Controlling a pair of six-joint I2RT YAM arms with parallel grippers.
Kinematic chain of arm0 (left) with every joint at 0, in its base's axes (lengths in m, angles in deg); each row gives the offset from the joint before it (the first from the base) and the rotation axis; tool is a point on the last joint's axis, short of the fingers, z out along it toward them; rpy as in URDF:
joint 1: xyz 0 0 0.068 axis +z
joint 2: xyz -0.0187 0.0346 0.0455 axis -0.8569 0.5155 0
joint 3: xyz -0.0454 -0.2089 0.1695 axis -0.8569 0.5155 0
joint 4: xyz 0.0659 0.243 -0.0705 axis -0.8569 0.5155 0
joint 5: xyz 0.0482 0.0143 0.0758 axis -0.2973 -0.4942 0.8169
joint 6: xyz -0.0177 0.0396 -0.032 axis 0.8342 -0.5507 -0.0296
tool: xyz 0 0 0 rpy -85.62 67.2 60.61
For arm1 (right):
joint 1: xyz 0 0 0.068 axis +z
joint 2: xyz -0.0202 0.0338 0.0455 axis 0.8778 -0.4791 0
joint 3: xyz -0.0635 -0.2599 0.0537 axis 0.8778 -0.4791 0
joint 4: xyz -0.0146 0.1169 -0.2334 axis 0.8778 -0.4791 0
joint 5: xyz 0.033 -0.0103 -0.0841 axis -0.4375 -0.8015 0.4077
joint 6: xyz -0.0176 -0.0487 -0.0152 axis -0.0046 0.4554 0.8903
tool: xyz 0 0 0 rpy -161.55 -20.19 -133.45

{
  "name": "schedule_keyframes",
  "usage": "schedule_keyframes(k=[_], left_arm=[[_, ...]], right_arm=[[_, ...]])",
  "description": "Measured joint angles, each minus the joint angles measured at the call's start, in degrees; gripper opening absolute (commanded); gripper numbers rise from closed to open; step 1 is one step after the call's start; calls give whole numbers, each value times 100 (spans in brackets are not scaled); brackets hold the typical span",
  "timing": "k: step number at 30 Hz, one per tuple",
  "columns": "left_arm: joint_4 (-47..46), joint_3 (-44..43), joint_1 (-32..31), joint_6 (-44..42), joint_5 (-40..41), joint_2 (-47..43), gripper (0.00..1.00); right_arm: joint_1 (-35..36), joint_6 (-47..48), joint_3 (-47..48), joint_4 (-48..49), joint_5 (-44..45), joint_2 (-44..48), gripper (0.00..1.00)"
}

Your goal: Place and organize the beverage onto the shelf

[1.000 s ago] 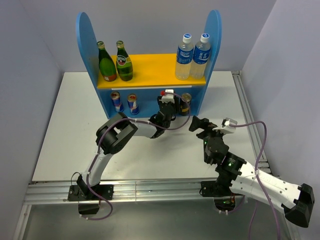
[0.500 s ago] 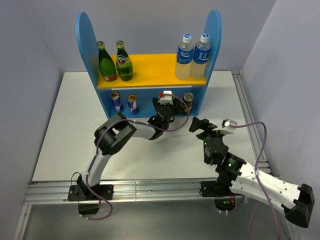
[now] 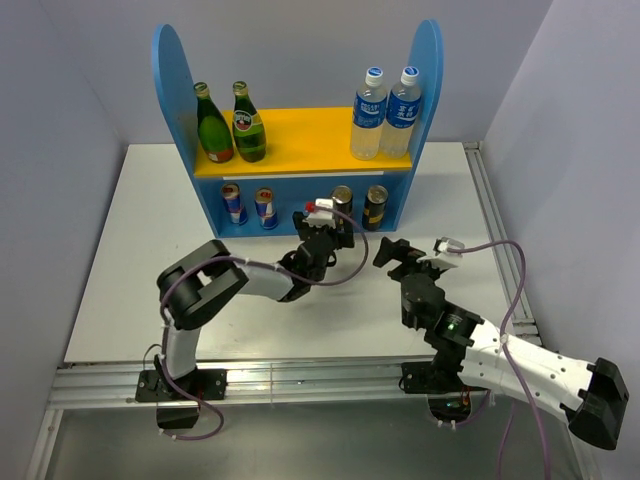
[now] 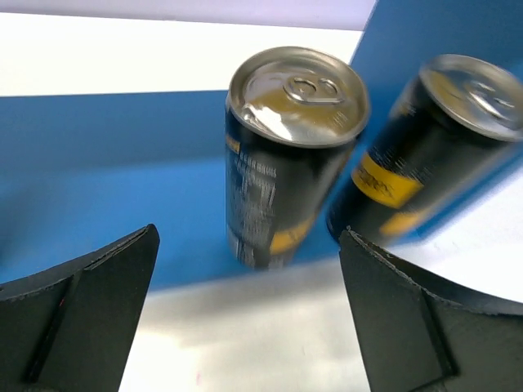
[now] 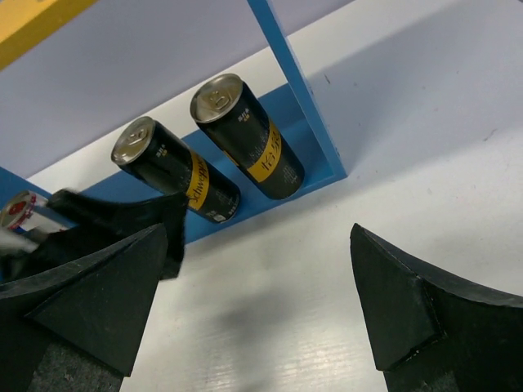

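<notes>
While the left dark can [image 4: 286, 155] and the right dark can [image 4: 433, 139] are standing side by side on the shelf's [image 3: 170, 70] lower level, I am watching the left gripper [image 4: 248, 241] hovering before them, fingers spread, gripping nothing. The right gripper [image 5: 260, 237] is hanging over the table [image 3: 130, 250], likewise spread.

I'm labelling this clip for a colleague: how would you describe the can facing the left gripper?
Find the blue shelf with the yellow-orange board. On its lower level, right half, stand two dark gold-banded cans. It is the left can, farther from the right side panel than its twin.
</notes>
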Motion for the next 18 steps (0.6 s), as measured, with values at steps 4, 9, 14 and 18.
schedule_keyframes(k=[4,9,14,18], left_arm=[[-46,632,-308,17,195,-649,99],[501,1248,-968,376,619,-1655,99],[2437,1519,-1812,1279,1237,-3067,99],[4793,1316,-2420,2186,1921,-4210,99]], right_arm=[[7,-118,2,-136,0,-2,100],[192,-339,44,-640,-85,240,100],[433,-98,404,-1021,-1008,293,100],[702,232,1165,-1473,-1672,151,100]])
